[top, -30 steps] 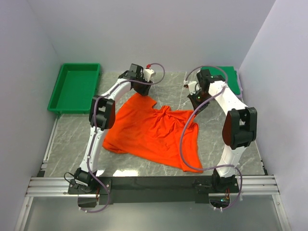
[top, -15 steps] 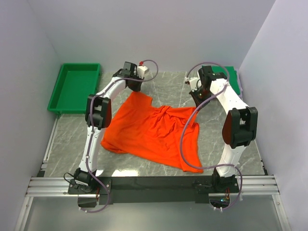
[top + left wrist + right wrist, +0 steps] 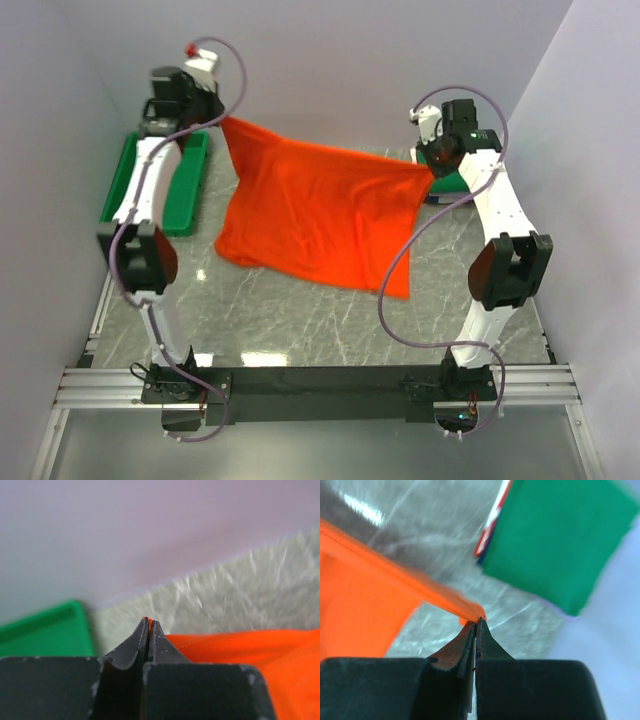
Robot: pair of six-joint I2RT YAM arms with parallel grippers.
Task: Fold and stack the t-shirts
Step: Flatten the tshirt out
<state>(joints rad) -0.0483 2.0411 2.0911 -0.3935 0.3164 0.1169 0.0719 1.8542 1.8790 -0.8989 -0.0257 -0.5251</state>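
An orange-red t-shirt (image 3: 315, 215) hangs stretched between my two raised grippers above the marble table (image 3: 300, 320). My left gripper (image 3: 222, 120) is high at the far left, shut on the shirt's left top corner (image 3: 148, 621). My right gripper (image 3: 428, 166) is at the far right, shut on the other top corner (image 3: 472, 614). The cloth's lower edge trails down toward the table. A folded green t-shirt (image 3: 555, 535) lies under the right gripper, with thin white, red and blue folded ones (image 3: 492, 522) showing at its edge.
A rigid green plastic tray (image 3: 155, 185) stands at the far left, partly behind the left arm. Pale walls close in the table on three sides. A metal rail (image 3: 320, 385) runs along the near edge by the arm bases.
Both arms have lifted and spread apart, the left one swinging far left and up. The shirt went from crumpled on the table to hanging taut. The left gripper closed on its corner.
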